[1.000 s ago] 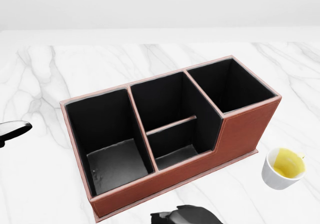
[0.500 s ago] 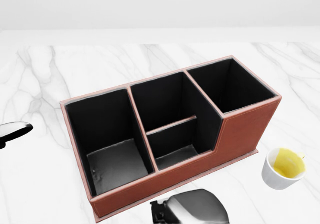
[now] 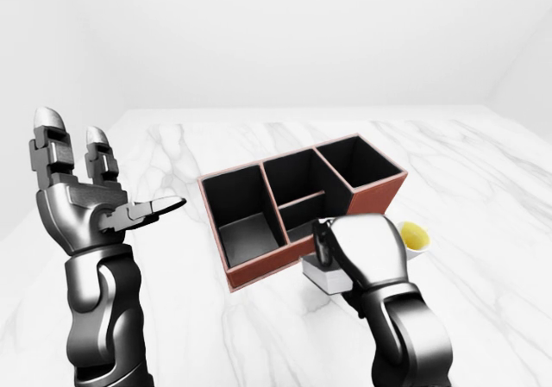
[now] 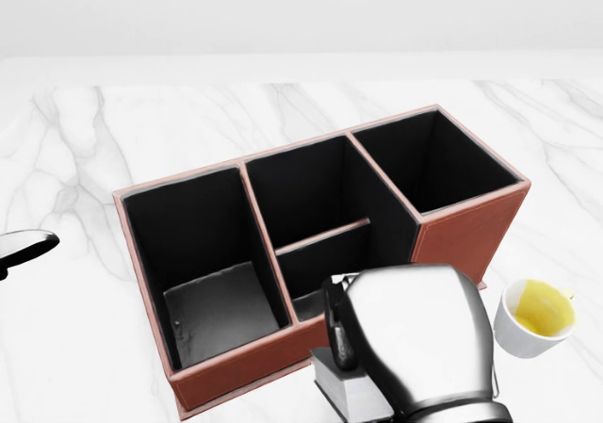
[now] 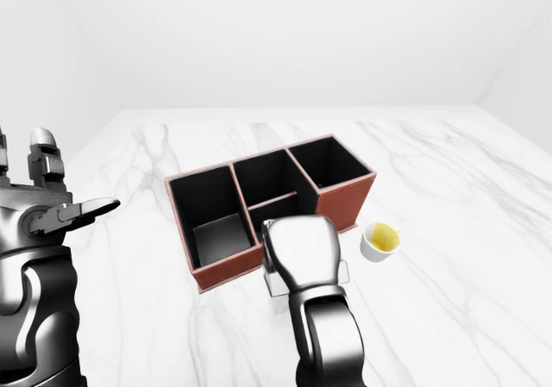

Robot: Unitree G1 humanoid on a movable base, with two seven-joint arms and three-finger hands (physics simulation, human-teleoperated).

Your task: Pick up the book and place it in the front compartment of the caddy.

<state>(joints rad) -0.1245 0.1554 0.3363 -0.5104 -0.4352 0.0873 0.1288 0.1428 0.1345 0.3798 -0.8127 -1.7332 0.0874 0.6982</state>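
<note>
book: a pale grey block [image 4: 341, 392] under my right hand [image 3: 362, 249], held above the counter [image 3: 483, 189] just near of the caddy [image 4: 471, 239]; mostly hidden.
handling: I judge it stiff, flat and fairly light, its smooth cover likely to slip; best taken across the thickness at the long edges.
right hand: palm down over the book, fingers hidden beneath it; they have closed on the book.
left hand: raised at the left [image 3: 86, 193], fingers spread apart, holding nothing.
caddy: brown outside, black inside; the low compartment on its near side lies just beyond my knuckles.
counter: white marble, glossy, level, probably slick.
cup: white, yellow inside [image 4: 537, 317], just right of the caddy; keep clear.
room: plain white walls, nothing else visible.
</note>
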